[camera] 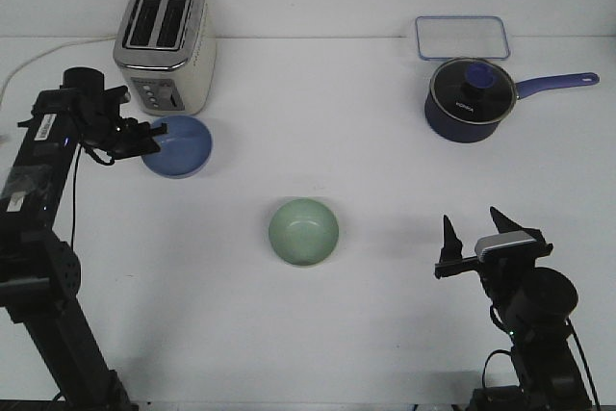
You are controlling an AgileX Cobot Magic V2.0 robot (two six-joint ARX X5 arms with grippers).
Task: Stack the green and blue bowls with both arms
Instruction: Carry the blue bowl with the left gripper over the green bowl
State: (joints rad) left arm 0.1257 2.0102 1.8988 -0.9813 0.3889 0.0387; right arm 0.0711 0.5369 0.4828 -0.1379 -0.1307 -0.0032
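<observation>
A plain white table (318,353) fills the front view, running back to a pale wall along the top of the frame.

In the upper left stands a cream and silver two-slot toaster (164,45), its white cord (38,53) trailing off toward the left edge. In the upper right lies a clear rectangular container lid (462,38) with a blue rim, and just below it sits a dark blue saucepan (470,101) with a glass lid, its handle pointing toward the right edge.

The blue bowl (183,146) is at the left of the frame, just below and in front of the toaster. The green bowl (303,231) sits upright near the middle of the frame, well apart from the blue one and from both arms.

The left arm (43,190) rises along the left edge and reaches across to the blue bowl. The left gripper (146,141) is at the bowl's left rim, overlapping it; whether the fingers are spread or pinched on the rim cannot be told from here.

The right arm (534,324) stands in the lower right of the frame. The right gripper (476,236) points upward with its two black fingers spread apart and holding nothing, off to the right of the green bowl.
</observation>
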